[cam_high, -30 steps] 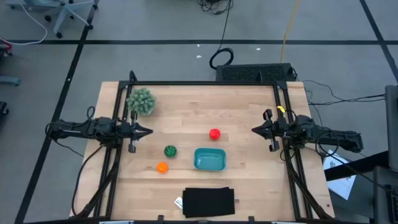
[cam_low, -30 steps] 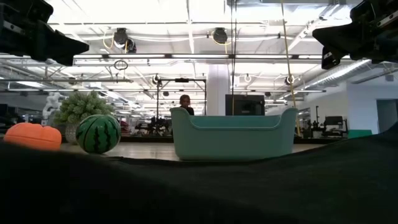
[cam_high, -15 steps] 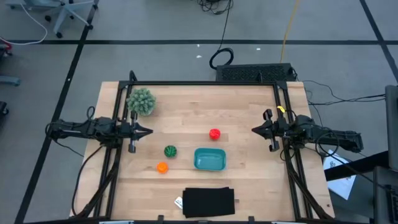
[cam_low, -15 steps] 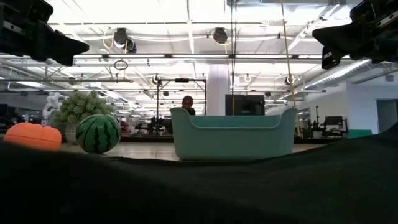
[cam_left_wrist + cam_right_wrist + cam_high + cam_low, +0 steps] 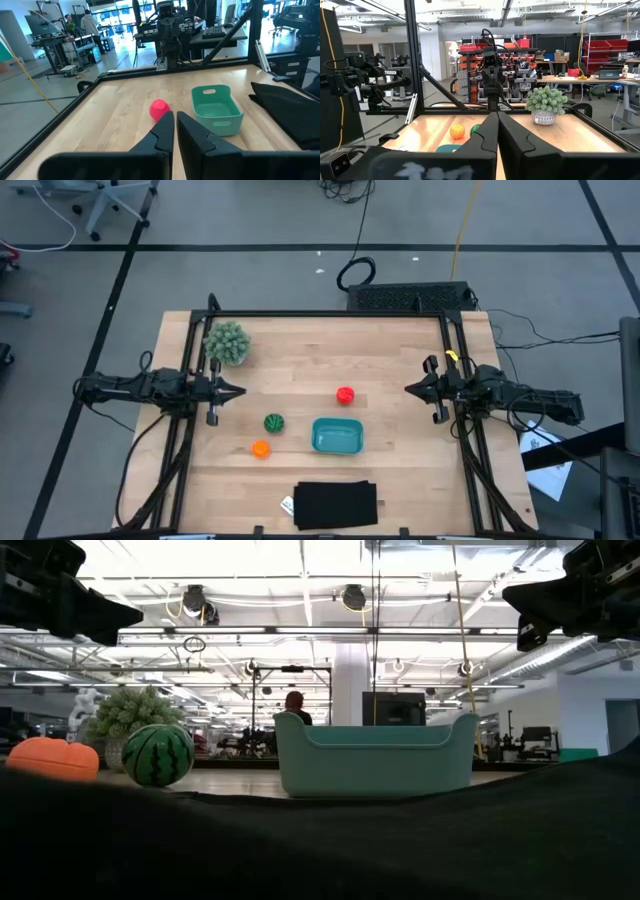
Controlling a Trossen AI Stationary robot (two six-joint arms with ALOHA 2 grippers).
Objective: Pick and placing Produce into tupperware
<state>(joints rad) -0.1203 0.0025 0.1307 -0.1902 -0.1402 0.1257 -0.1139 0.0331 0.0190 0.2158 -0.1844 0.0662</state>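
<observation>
The teal tupperware (image 5: pixel 337 436) stands on the table's near middle, also seen in the low view (image 5: pixel 374 754) and the left wrist view (image 5: pixel 216 107). The red ball (image 5: pixel 345 394) rests on the wood just beyond it. The striped green ball (image 5: pixel 274 423) and the orange ball (image 5: pixel 261 448) lie to the tub's left. My left gripper (image 5: pixel 238 391) hovers shut at the table's left edge, level and pointing right. My right gripper (image 5: pixel 410 389) hovers shut at the right edge, pointing left. Both hold nothing.
A fuzzy pale-green bush (image 5: pixel 227 342) in a small pot stands at the far left. A flat black rectangle (image 5: pixel 336 504) lies at the near edge, with a small white tag beside it. Black frame rails (image 5: pixel 330 314) run along the table's far, left and right sides.
</observation>
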